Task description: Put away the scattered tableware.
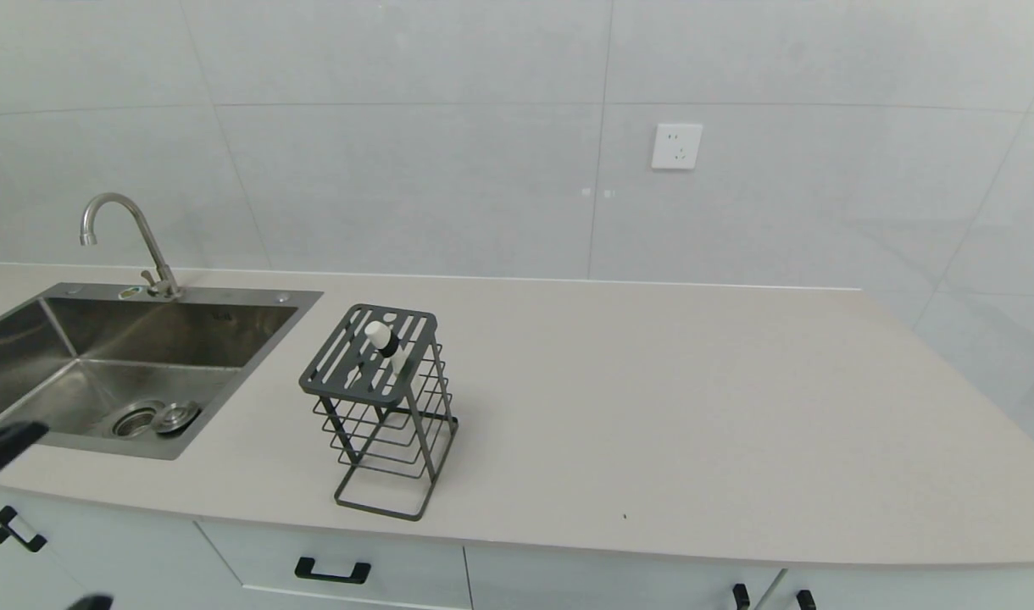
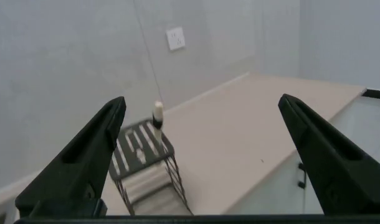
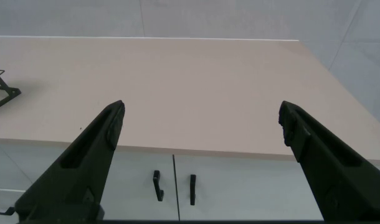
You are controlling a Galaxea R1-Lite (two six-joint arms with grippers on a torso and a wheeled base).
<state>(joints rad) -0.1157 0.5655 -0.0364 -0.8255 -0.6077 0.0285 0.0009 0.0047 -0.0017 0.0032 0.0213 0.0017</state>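
A dark wire cutlery rack [image 1: 380, 415] stands on the counter just right of the sink. One utensil with a white and black handle [image 1: 384, 341] sticks up through its slotted top. My left gripper [image 2: 202, 102] is open and empty, held off the counter's front edge, with the rack [image 2: 143, 158] and the handle [image 2: 157, 114] ahead of it. One of its fingers [image 1: 10, 440] shows at the lower left, in front of the sink. My right gripper [image 3: 202, 107] is open and empty, in front of the cabinets and facing the bare counter; a foot of the rack [image 3: 3, 94] is at the side.
A steel sink [image 1: 76, 373] with a curved faucet [image 1: 136, 237] fills the counter's left end. The beige counter [image 1: 695, 407] runs wide and bare to the right. A wall socket [image 1: 676, 146] sits on the tiled wall. Drawers with black handles [image 1: 331, 572] lie below.
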